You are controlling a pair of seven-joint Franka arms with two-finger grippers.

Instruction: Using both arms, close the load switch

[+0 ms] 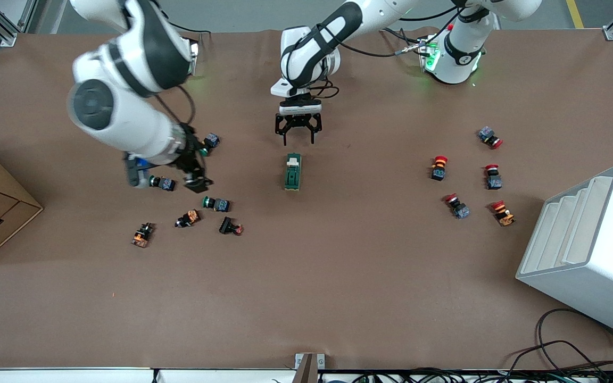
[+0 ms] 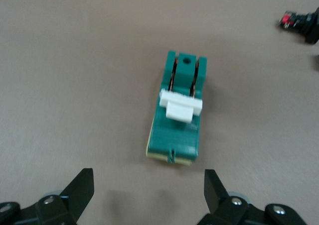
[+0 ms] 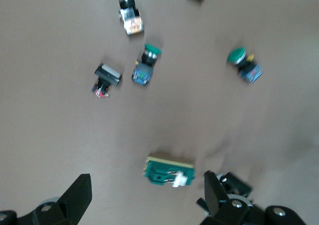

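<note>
One load switch (image 1: 292, 171), two open grippers

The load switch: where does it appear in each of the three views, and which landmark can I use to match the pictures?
Front view: the load switch lies on the table's middle, just below the open left gripper.
Left wrist view: centre of the picture, above the gripper's fingers.
Right wrist view: low in the picture, between the open right gripper's fingers.
Shared landmark: its white handle, seen in all three views.
</note>
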